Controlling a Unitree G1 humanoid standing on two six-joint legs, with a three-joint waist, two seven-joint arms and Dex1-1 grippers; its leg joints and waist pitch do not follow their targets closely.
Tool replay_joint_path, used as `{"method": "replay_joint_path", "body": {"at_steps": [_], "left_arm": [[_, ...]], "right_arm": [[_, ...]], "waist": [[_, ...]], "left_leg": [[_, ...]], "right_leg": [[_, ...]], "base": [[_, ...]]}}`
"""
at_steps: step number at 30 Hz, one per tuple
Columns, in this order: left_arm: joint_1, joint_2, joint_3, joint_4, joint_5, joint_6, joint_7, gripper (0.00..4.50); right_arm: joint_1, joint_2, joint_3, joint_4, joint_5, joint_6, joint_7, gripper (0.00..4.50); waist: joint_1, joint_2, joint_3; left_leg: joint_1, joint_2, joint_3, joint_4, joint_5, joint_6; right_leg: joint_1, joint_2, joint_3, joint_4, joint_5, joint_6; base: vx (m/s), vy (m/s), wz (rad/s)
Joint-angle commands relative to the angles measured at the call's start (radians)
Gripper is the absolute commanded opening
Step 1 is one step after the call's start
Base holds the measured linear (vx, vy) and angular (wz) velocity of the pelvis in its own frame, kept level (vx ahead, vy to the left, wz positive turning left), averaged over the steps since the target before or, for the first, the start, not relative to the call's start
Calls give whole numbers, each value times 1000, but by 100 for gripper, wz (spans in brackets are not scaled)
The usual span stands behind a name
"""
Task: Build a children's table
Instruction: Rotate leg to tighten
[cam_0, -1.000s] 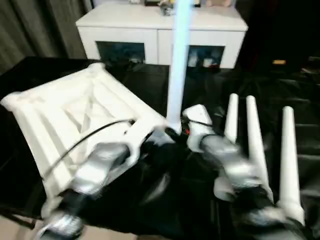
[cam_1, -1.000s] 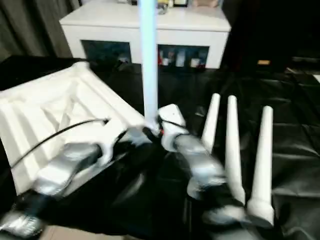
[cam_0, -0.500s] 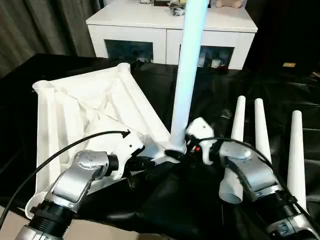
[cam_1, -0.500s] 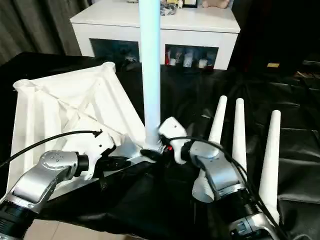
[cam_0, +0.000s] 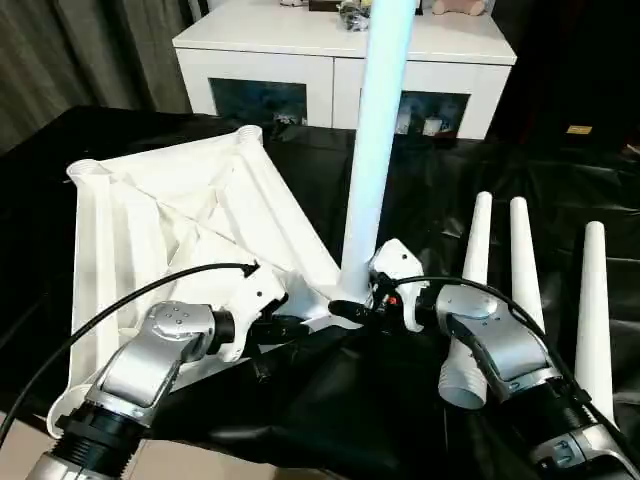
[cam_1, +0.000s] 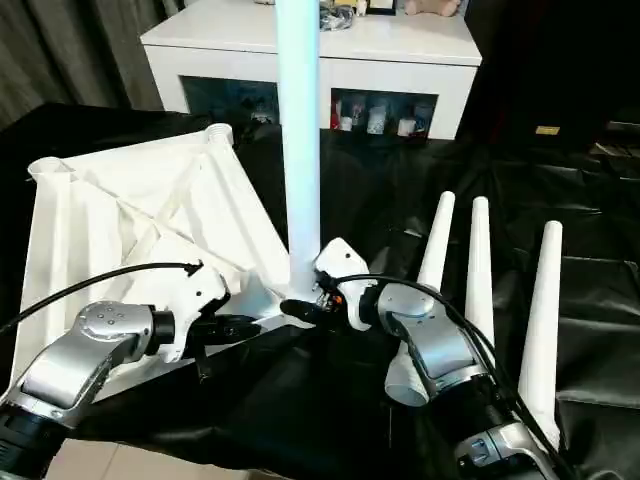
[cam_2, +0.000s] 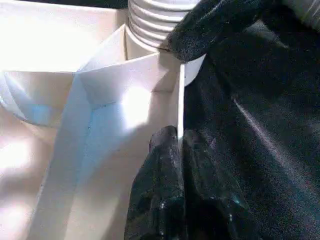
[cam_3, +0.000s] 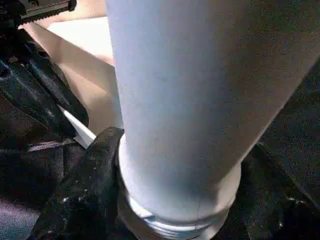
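The children's table top (cam_0: 180, 220) lies upside down on the black cloth, ribbed underside up. One white leg (cam_0: 375, 150) stands upright in its near corner socket. My right gripper (cam_0: 352, 308) is shut on the base of that leg (cam_3: 185, 100), with a black finger (cam_3: 85, 190) against its side. My left gripper (cam_0: 300, 325) is shut on the top's thin rim (cam_2: 178, 115) just beside that corner. The leg's ribbed end (cam_2: 150, 25) sits in the socket there. Three loose legs (cam_0: 520, 270) lie side by side on the cloth to the right.
A white cabinet (cam_0: 340, 60) with dark glass doors stands at the back, behind the table top. Black cloth (cam_0: 330, 420) covers the work surface. A black cable (cam_0: 120, 305) arcs over my left forearm.
The camera has swung and steadied since a second ago. The upright leg stays at the near corner and both grippers keep their holds; the right gripper has edged slightly left.
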Motion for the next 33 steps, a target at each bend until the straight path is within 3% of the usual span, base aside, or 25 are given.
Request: {"method": "replay_joint_path", "body": {"at_steps": [1,6,11,13,15,16,17,19,21,23,25,28,29,30,32,33], "left_arm": [[8,-8,-3,-31,-40,-4,-33,0],[-10,-41,6,6,-22,18,28,0],[-89,-148,44,128,30,78,231,0],[-113,-182,56,163,45,93,295,0],[-170,-256,88,254,76,104,445,0],[-188,-278,99,283,82,97,491,0],[-201,-296,108,306,86,89,526,0],[-225,-328,116,349,89,72,567,0],[-243,-353,113,379,91,52,583,0],[-242,-351,104,371,90,47,566,0],[-240,-348,101,363,88,44,548,0],[-227,-325,87,334,80,35,494,0],[-226,-324,86,332,79,35,490,0],[-216,-307,76,312,75,17,460,0],[-208,-293,70,295,73,-1,440,0],[-182,-257,56,248,64,-21,377,0]], "right_arm": [[-15,2,5,14,-4,-9,6,271],[-15,38,-20,45,-17,30,-89,270],[-36,172,-120,127,-37,138,-411,270],[-43,209,-144,152,-41,151,-494,270],[-61,286,-180,212,-47,154,-648,270],[-66,307,-185,232,-50,147,-686,270],[-70,324,-188,247,-53,141,-713,270],[-85,361,-204,291,-48,121,-762,270],[-111,407,-242,332,-13,93,-786,270],[-118,410,-246,325,9,67,-741,270],[-123,408,-247,313,11,48,-724,326],[-138,391,-260,298,11,28,-714,346],[-139,390,-262,298,11,26,-714,360],[-147,373,-259,296,5,15,-691,375],[-151,356,-251,289,-2,12,-660,382],[-146,309,-228,249,7,30,-546,382]], "waist": [[0,-10,-61],[-1,-10,-58],[-8,-8,-55],[-10,-8,-54],[-14,-5,-54],[-10,-1,-56],[-8,-6,-56],[-6,-6,-55],[-8,-2,-56],[-7,0,-58],[-7,0,-59],[-9,-1,-58],[-18,-3,-60],[-20,0,-62],[-24,-1,-67],[-20,-1,-68]], "left_leg": [[-7,21,1,-70,-147,59],[-6,21,1,-72,-163,53],[-2,14,-2,-77,-205,6],[2,14,-1,-78,-224,-1],[1,12,-1,-78,-233,-10],[5,11,-3,-78,-236,-16],[12,11,-1,-77,-248,-14],[5,8,-1,-79,-253,-4],[5,8,-3,-80,-266,0],[3,9,-5,-81,-271,2],[-4,10,-6,-83,-253,7],[-6,10,-6,-83,-267,16],[-21,8,-12,-86,-245,15],[-20,9,-13,-86,-228,14],[-16,11,-8,-77,-186,28],[-9,14,-4,-73,-176,38]], "right_leg": [[61,-38,39,-64,-205,-220],[59,-38,39,-68,-229,-219],[57,-39,38,-81,-358,-171],[51,-37,40,-87,-376,-156],[48,-37,39,-90,-393,-149],[47,-37,37,-92,-399,-143],[43,-35,38,-95,-397,-139],[44,-35,38,-95,-403,-126],[44,-35,39,-97,-416,-117],[46,-36,38,-96,-407,-113],[53,-36,38,-92,-371,-115],[53,-38,37,-93,-381,-115],[66,-39,35,-87,-366,-114],[67,-40,34,-86,-349,-117],[61,-38,35,-79,-257,-154],[57,-38,35,-79,-227,-179]], "base": [[0,0,0],[0,0,0],[0,0,0],[0,0,0],[0,0,0],[0,0,0],[0,0,0],[0,0,0],[0,0,0],[0,0,0],[0,0,0],[0,0,0],[0,0,0],[0,0,0],[0,0,0],[0,0,0]]}}
